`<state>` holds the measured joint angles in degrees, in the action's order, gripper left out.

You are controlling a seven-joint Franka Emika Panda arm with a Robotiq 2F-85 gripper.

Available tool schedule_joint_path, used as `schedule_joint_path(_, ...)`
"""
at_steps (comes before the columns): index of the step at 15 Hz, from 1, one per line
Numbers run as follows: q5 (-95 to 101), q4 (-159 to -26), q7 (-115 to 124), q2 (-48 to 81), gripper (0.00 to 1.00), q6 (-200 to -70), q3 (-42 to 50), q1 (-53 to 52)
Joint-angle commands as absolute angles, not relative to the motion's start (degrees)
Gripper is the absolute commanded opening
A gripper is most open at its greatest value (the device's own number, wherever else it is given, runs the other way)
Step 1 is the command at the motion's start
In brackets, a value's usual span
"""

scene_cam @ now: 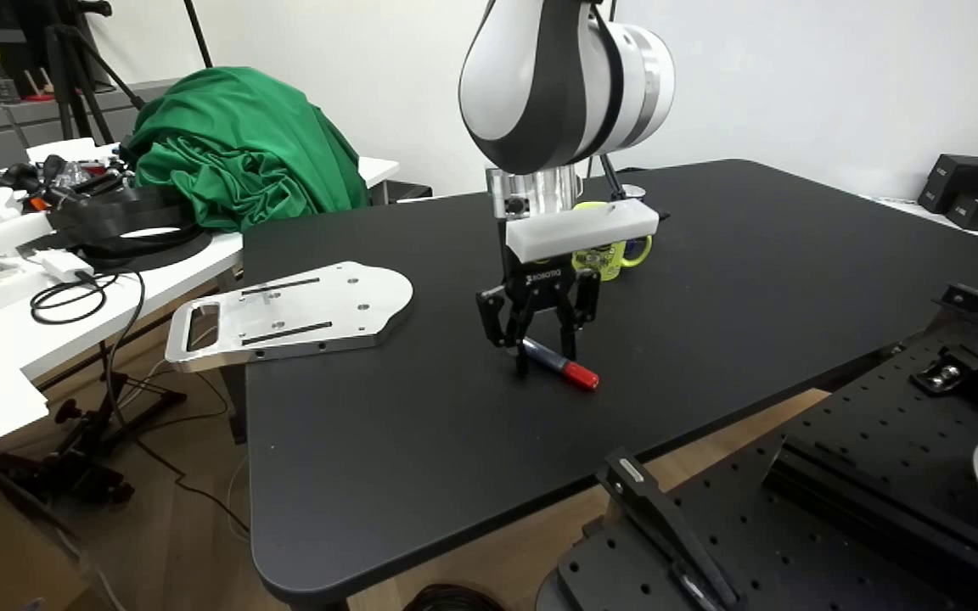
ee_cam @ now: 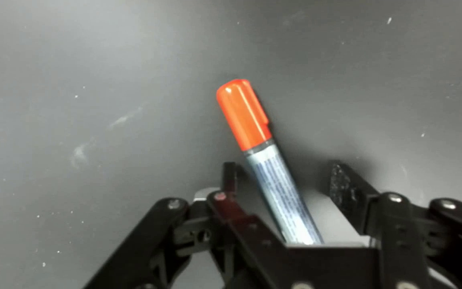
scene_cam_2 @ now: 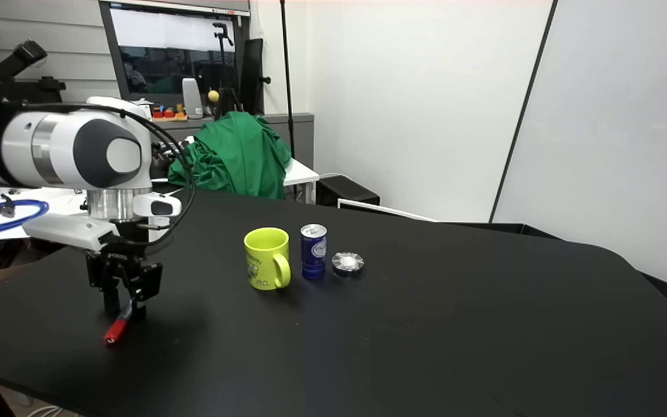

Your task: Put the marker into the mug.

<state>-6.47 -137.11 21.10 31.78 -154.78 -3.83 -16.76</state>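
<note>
Find the marker lying on the surface, slanting through the gap between the fingers of the end effector, with the red cap sticking out ahead. Note the fingers set apart, with space showing on either side of the marker, and apparently clamped on nothing. Judging by this, probably on the point of grasping.

Expect a twist or a roll at the pinch, from closing on a marker set askew to the fingers. Expect a sideways shove too, from lying nearer one finger in the wrist view and being met there first. Beware of closing too high and losing hold on the lift, or pressing too low and scraping the surface. Later, if carried flat, could catch across the top of the mug instead of dropping inside; probably best tilted upright first. Mind the can just beside the mug, easily nudged by a wide or low approach.

As for pose, see the arm bent over at the wrist, pointing the end effector roughly straight down at the marker in both exterior views, well apart from the mug. Read the fingers as low, near the surface; cannot tell whether touching.
</note>
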Motion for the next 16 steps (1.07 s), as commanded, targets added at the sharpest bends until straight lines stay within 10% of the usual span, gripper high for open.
schedule_joint_path(1,-5.44,-136.5,21.76,32.29,0.32,-154.88,-3.03,-17.76)
schedule_joint_path(6,-6.92,-134.87,21.17,31.78,0.02,-151.65,-3.65,-16.13)
schedule_joint_path(16,-13.12,-129.1,19.02,26.63,0.06,-134.39,-4.62,-7.93)
